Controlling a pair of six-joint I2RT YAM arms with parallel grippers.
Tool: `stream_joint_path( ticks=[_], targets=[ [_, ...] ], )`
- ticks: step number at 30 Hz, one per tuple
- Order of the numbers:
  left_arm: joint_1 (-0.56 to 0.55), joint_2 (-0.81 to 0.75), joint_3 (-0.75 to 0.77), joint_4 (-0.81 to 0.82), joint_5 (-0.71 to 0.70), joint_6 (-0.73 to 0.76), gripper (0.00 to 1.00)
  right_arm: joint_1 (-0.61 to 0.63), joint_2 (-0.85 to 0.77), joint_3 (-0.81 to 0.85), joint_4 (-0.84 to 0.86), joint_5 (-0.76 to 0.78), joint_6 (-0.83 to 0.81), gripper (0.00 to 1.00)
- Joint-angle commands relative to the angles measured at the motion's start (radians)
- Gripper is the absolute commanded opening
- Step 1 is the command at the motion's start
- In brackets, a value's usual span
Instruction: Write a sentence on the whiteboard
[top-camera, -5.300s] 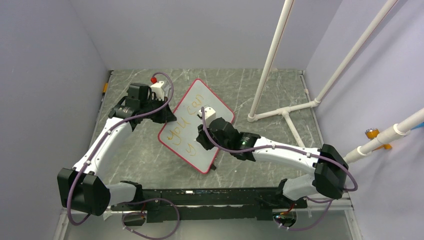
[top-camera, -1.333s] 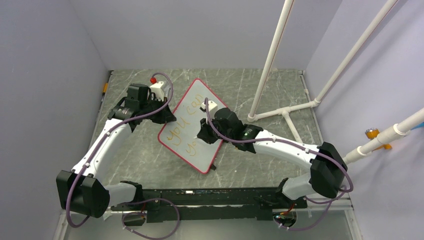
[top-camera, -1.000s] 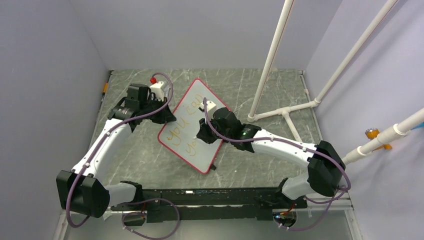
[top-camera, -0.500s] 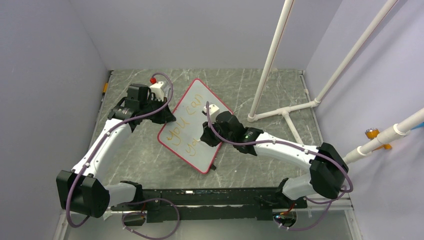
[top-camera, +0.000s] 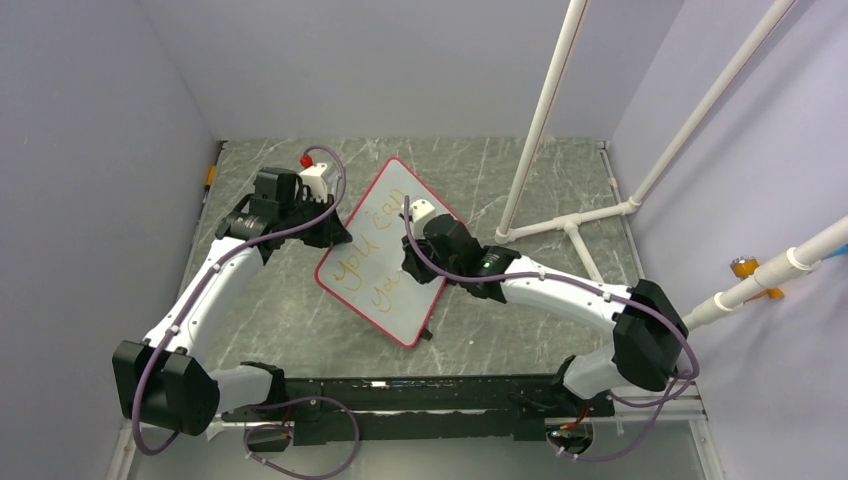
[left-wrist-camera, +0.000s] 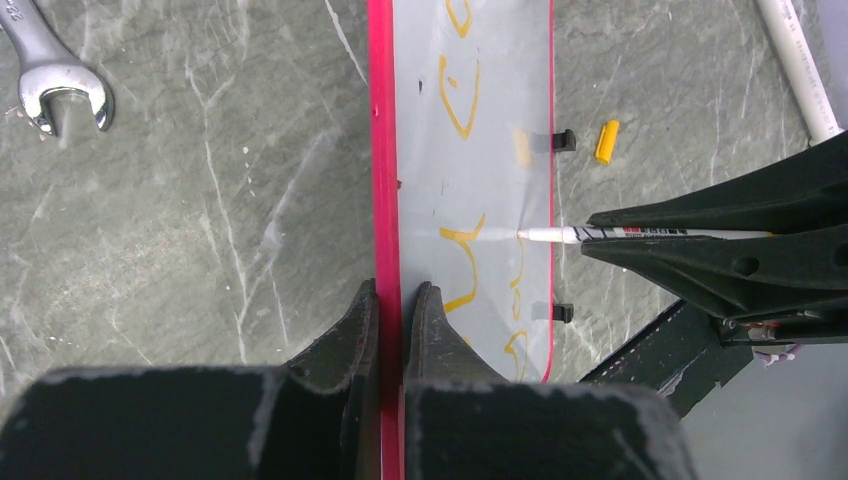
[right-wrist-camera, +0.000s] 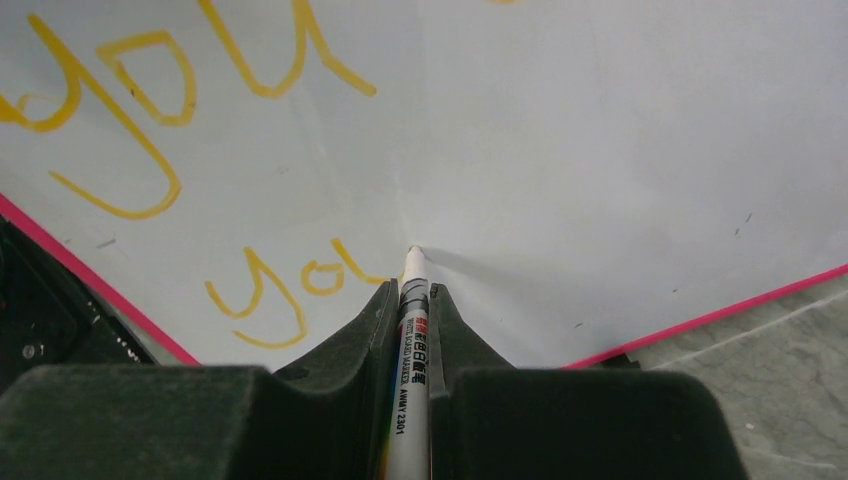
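The whiteboard (top-camera: 398, 192) with its red-pink frame stands tilted on the table. My left gripper (top-camera: 335, 232) is shut on its left edge, and the jaws pinch the red frame (left-wrist-camera: 392, 300). My right gripper (top-camera: 408, 272) is shut on a white marker (right-wrist-camera: 412, 340) whose tip touches the board (right-wrist-camera: 600, 150). The sentence in orange reads "you can" on the upper line (top-camera: 365, 240). A lower line (right-wrist-camera: 290, 285) shows "yo" and a fresh stroke at the tip. In the left wrist view the marker (left-wrist-camera: 640, 235) comes in from the right.
A silver wrench (left-wrist-camera: 55, 85) lies on the marble table left of the board. An orange marker cap (left-wrist-camera: 606, 141) lies on the board's other side. A white pipe frame (top-camera: 570, 222) stands at the back right. A small red thing (top-camera: 305, 159) sits behind my left wrist.
My right gripper has shifted the marker along the lower line, which grew from "y" to "yo" and a further stroke. The left arm and the board have stayed put.
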Motion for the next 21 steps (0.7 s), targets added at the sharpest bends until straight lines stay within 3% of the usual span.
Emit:
stream_joint_path(
  ticks=[1, 9, 21],
  targets=[
    [0.005, -0.001, 0.002, 0.024, -0.146, 0.102, 0.00, 0.001, 0.029, 0.081, 0.013, 0.024, -0.027, 0.00],
    [0.005, 0.000, 0.002, 0.023, -0.149, 0.104, 0.00, 0.001, 0.055, 0.138, 0.020, -0.006, -0.021, 0.00],
    [0.005, -0.002, 0.003, 0.022, -0.149, 0.104, 0.00, 0.002, 0.025, 0.030, 0.036, -0.019, 0.002, 0.00]
  ],
)
